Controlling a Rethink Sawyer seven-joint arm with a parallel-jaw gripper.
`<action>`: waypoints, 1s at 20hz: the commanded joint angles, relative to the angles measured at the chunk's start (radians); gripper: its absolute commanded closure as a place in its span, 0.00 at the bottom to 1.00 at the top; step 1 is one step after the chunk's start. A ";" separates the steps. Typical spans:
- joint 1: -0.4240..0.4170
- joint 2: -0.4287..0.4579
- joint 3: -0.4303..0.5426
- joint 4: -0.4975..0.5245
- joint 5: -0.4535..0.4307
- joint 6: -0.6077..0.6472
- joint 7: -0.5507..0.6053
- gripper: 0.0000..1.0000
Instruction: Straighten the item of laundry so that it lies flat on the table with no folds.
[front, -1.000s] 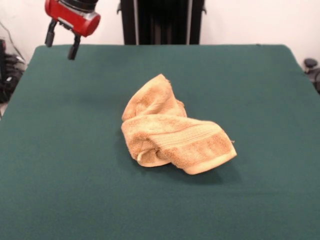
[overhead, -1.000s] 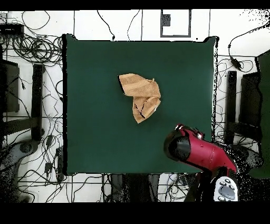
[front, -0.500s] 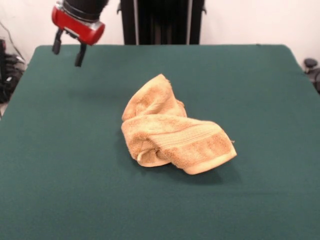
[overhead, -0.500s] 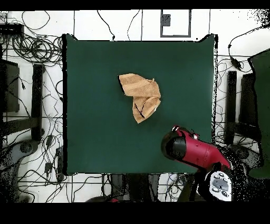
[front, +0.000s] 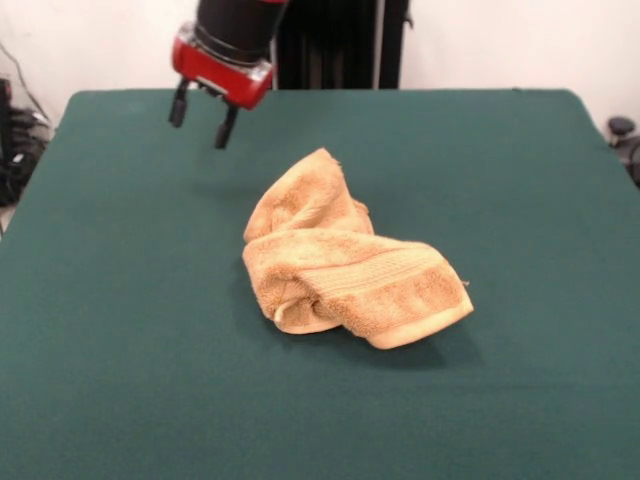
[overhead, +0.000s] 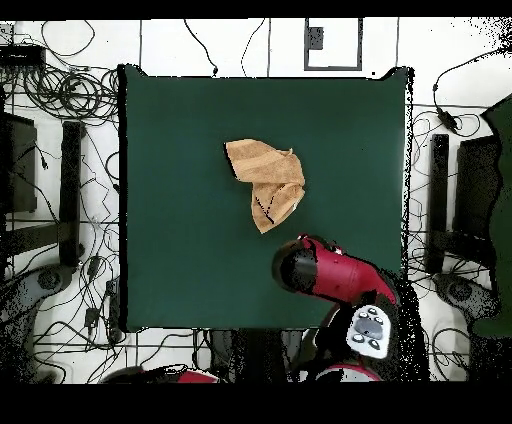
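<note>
1. The pincer (front: 202, 117) has slid over from the side and is now much nearer the towel (front: 345, 262). It hangs above the table (front: 110, 300), fully open and holding nothing.
2. The towel has not moved. It sits scrunched up in the middle, so no flattening has started.
3. The front view shows the two fingers (front: 225, 128). From above, the red arm (overhead: 330, 275) hides them, but the space between arm and towel is easy to see.

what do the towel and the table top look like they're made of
The towel looks like terry cloth, likely cotton: a fuzzy looped tan pile with a flatter woven band across it. The table seems covered in dark green felt-like fabric: matte, no shine, with a soft, even surface.
</note>
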 joint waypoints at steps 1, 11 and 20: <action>0.090 0.016 0.034 0.029 0.113 0.145 0.265 0.00; 0.194 -0.019 -0.029 0.092 0.196 0.178 0.319 0.00; 0.291 -0.046 -0.089 0.126 0.269 0.217 0.342 0.00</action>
